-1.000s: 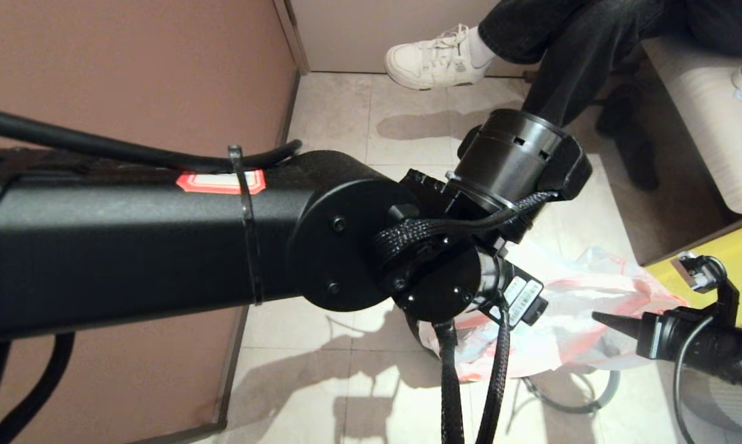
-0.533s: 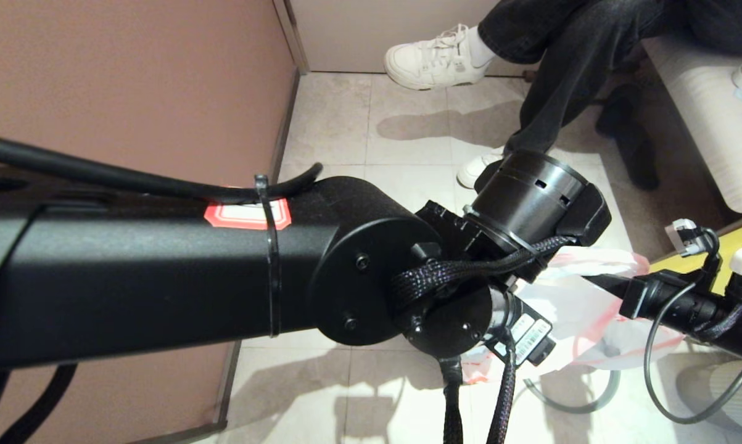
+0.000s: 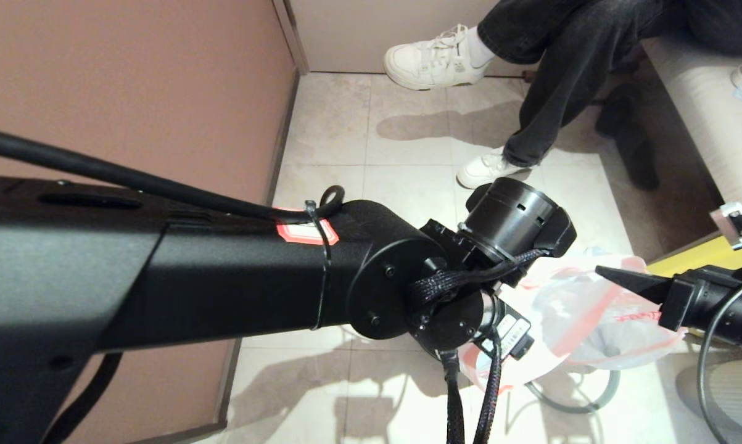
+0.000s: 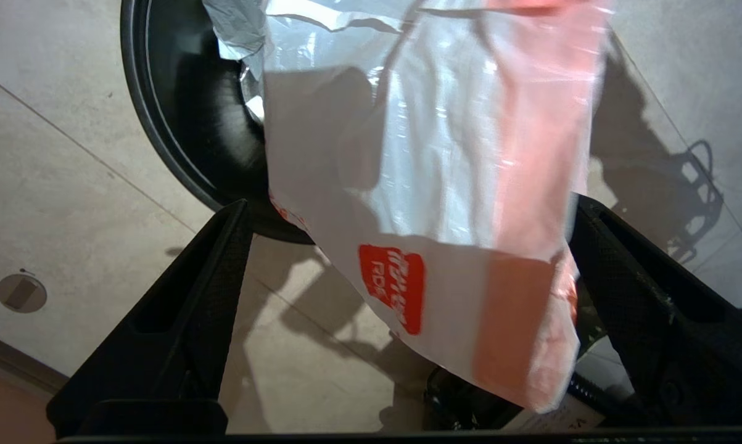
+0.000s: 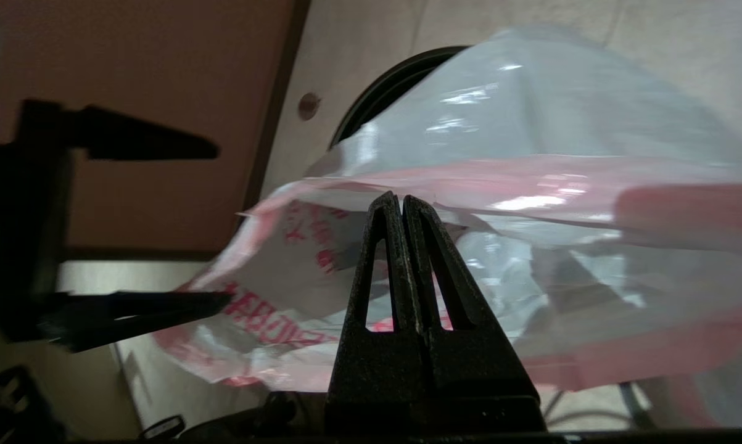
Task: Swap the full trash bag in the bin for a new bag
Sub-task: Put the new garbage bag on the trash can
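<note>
The new bag [image 3: 577, 320], thin whitish film with a pink-red edge and red print, hangs over the floor. My right gripper [image 3: 600, 270] comes in from the right, shut on the bag's pink edge [image 5: 469, 179]. The left gripper [image 4: 408, 203] is open, its fingers [image 4: 185, 308] wide on either side of the hanging bag [image 4: 432, 160]; in the head view its own wrist hides it. The bin [image 4: 179, 123], a dark round tub, stands on the tiles behind the bag, its rim [image 5: 380, 86] partly covered. A thin grey hoop [image 3: 568, 407] lies below the bag. The full trash bag is out of view.
A seated person's legs [image 3: 556, 68] and white shoes [image 3: 435, 58] are just beyond the bag. A brown wall [image 3: 130, 80] runs along the left. A pale bench [image 3: 710, 117] and a yellow surface [image 3: 691, 262] stand on the right. A round floor cap [image 4: 21, 293] sits in the tiles.
My left arm has swung lower and further out. The right gripper has risen, carrying the bag's edge up with it, and the bag now billows higher.
</note>
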Tool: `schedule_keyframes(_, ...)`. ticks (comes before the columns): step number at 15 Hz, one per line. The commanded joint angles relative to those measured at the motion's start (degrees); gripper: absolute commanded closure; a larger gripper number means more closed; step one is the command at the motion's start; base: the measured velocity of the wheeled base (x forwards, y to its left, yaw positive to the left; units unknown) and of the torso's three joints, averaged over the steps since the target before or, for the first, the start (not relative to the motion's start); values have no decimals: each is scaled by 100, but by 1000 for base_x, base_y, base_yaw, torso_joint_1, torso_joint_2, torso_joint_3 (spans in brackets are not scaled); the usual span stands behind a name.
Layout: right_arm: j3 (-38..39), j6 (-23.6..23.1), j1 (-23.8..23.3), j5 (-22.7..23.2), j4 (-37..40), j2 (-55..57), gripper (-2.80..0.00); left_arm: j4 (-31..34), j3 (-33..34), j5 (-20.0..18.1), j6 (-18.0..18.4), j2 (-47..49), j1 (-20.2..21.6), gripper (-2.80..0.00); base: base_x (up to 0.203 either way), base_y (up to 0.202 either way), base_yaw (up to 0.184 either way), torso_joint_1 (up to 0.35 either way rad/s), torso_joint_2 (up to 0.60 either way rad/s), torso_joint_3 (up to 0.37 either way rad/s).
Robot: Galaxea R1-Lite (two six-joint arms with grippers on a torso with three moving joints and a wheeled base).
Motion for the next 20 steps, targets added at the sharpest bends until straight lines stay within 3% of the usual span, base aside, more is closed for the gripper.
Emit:
schedule_keyframes(1,-273,-46,526,-42,230,-316,0,-86,-71,31,5,252,88,-280,0,0,0,0,0,0)
schedule_keyframes(5,-1439,-292,419,-153,1050,-381,0,-247,-251,281,16,414,282,-280,0,0,0,0,0,0)
schedule_keyframes(8,-1520,-449,339,-662,1107,-333,0,-244,-243,283,16,396,348,-280,0,0,0,0,0,0)
schedule_keyframes(11,-1535,-480,339,-761,1440,-354,0,-248,-103,306,-43,411,428,-280,0,0,0,0,0,0)
schedule_keyframes(13,-1629,-493,353,-1060,1661,-306,0,-331,49,401,-95,395,523,-280,0,0,0,0,0,0)
schedule_keyframes(14,-1802,-553,368,-1323,1798,-237,0,-457,53,418,-168,409,581,0,0,0,0,0,0,0)
schedule_keyframes(18,-2509,-722,839,-2928,3061,-42,0,-475,62,611,-554,355,833,0,0,0,0,0,0,0)
schedule_keyframes(20,-2829,-833,1003,-3270,4143,-154,0,-485,176,617,-725,348,919,0,0,0,0,0,0,0)
